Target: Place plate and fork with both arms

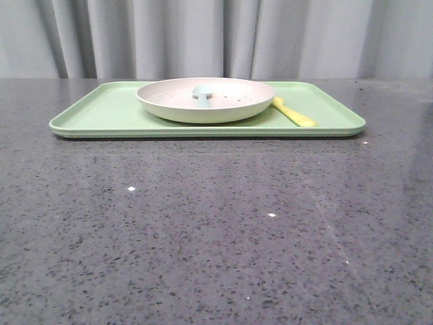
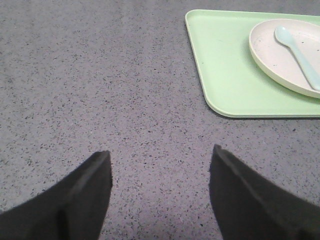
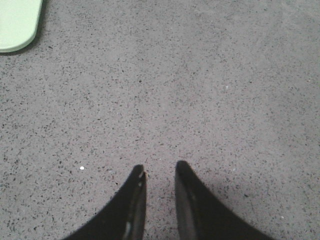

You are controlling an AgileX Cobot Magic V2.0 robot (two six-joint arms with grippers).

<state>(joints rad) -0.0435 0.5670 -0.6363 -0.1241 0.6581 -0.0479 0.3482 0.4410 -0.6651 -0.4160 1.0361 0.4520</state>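
Note:
The cream speckled plate sits in the middle of the light-green tray at the far side of the table. The yellow fork lies on the tray just right of the plate, touching or almost touching its rim. Neither gripper shows in the front view. In the left wrist view my left gripper is wide open over bare table, short of the tray and the plate. My right gripper hovers over bare table with a narrow gap between its fingers and nothing in it.
A pale blue spoon lies inside the plate, the same spoon showing in the left wrist view. Only a corner of the tray reaches the right wrist view. The table is dark speckled stone, with grey curtains behind.

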